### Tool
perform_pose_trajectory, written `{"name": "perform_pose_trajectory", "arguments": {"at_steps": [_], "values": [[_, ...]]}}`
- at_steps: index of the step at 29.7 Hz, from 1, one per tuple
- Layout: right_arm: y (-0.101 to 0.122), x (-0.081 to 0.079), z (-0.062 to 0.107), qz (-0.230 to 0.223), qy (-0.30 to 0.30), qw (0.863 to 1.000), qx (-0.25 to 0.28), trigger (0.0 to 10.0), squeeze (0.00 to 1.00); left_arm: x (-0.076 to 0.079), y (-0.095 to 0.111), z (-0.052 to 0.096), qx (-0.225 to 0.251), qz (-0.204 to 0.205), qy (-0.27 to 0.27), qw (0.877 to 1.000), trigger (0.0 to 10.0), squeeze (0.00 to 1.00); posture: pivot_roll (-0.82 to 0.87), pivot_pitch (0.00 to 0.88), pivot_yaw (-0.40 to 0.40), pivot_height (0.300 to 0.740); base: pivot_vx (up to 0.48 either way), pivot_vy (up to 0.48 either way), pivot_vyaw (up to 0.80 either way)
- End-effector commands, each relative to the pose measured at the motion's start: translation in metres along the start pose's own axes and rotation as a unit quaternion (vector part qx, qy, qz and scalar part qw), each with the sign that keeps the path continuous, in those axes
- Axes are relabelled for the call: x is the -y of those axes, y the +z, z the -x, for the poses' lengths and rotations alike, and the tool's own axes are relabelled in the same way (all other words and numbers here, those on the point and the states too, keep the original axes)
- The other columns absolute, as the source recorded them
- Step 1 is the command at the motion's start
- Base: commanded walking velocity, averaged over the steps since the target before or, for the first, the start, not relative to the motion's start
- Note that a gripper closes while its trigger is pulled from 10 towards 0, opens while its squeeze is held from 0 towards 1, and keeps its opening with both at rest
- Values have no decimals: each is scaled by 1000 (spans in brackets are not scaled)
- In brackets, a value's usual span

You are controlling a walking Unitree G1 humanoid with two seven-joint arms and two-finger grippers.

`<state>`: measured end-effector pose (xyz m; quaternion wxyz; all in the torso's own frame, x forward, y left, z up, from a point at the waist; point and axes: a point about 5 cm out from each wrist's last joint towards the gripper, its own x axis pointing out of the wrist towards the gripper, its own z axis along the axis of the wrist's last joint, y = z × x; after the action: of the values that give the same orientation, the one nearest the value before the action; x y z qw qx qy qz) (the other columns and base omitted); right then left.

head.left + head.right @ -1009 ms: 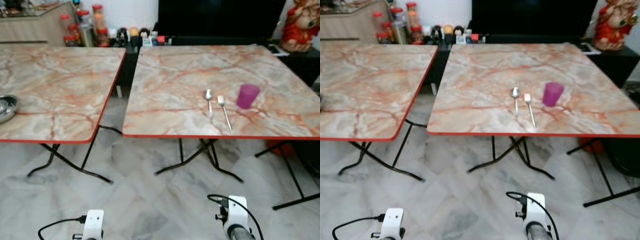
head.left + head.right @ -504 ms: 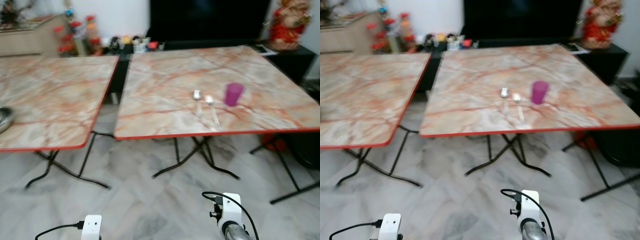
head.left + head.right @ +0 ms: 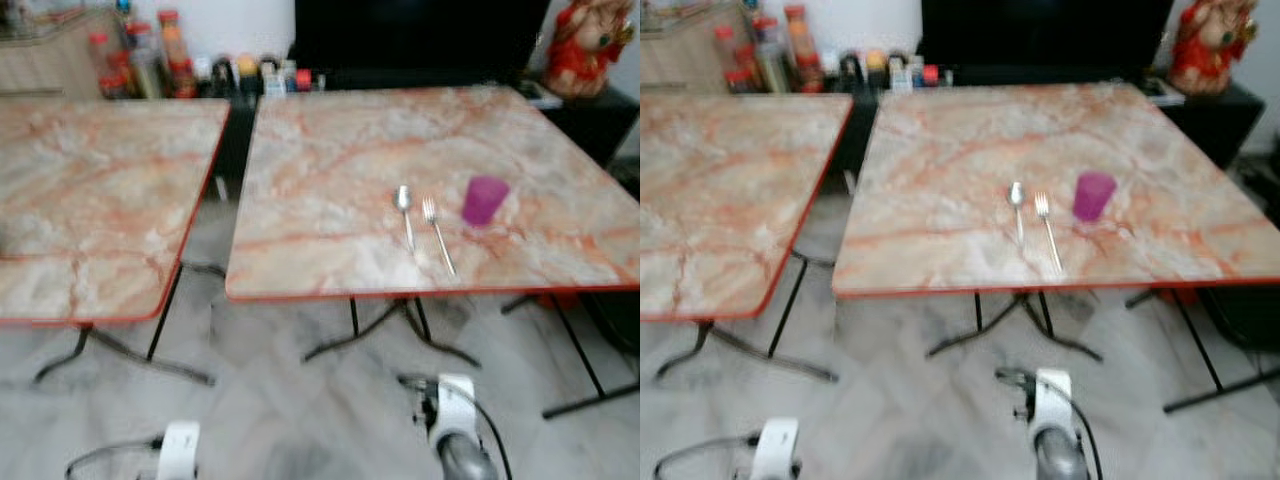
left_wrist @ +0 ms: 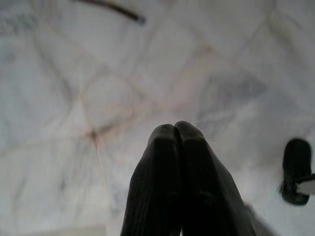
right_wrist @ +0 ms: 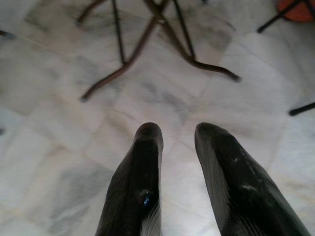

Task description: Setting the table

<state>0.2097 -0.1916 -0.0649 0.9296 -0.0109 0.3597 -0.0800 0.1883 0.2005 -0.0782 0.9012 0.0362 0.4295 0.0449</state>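
The right-hand folding table (image 3: 330, 170), marble-patterned with a red edge, carries a partial place setting near its front edge: a metal spoon (image 3: 404, 208), a metal fork (image 3: 436, 230) just beside it and roughly parallel, and a purple cup (image 3: 484, 199) near the fork on the far side from the spoon. The cutlery is judged light, rigid and slippery; lying flat, each piece is best pinched across the mid-handle. The cup looks like light, non-fragile plastic and should be gripped across its side wall. It stands upright; its contents cannot be made out. The left gripper (image 4: 175, 135) hangs over the tiled floor (image 4: 74, 88) with fingers pressed together, holding nothing. The right gripper (image 5: 177, 135) hangs likewise, fingers parted and empty, in front of the table's black legs (image 5: 147, 39).
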Motion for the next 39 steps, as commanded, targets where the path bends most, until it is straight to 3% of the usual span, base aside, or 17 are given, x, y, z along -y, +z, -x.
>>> {"name": "perform_pose_trajectory", "arguments": {"at_steps": [1, 9, 20, 23, 30, 34, 39], "values": [[6, -4, -2, -1, 5, 1000, 10, 10000, 0, -1, -7, 1, -12, 5, 0, 1000, 10000, 0, -90, 12, -3, 740, 296, 0, 0], [5, -6, -2, 2, 8, 1000, 5, 10000, 0, 0, -6, 1, -10, 6, -2, 1000, 10000, 0, -90, 9, -4, 740, 296, 0, 0], [8, -2, 2, 46, 31, 997, 52, 10000, 0, 1, -7, 1, -12, 8, -4, 1000, 10000, 0, -95, 9, -5, 740, 0, 0, 0], [1, 8, 12, 79, 41, 991, 98, 10000, 0, -1, -9, 2, -14, 5, -3, 1000, 10000, 0, -107, 18, -3, 740, 0, 0, 0], [8, 20, 34, 96, 48, 976, 192, 10000, 0, -2, -11, 2, -17, 2, -4, 1000, 10000, 0, -122, 30, 4, 740, 0, 0, 0], [33, 21, 57, 95, 44, 957, 271, 10000, 0, -4, -11, 3, -18, -3, -6, 1000, 10000, 0, -150, 38, 15, 740, 0, 0, 0], [96, 1, 87, 76, 59, 919, 383, 10000, 0, -5, -11, 3, -17, -12, -9, 1000, 10000, 0, -163, 41, 18, 740, 0, 0, 0]]}}
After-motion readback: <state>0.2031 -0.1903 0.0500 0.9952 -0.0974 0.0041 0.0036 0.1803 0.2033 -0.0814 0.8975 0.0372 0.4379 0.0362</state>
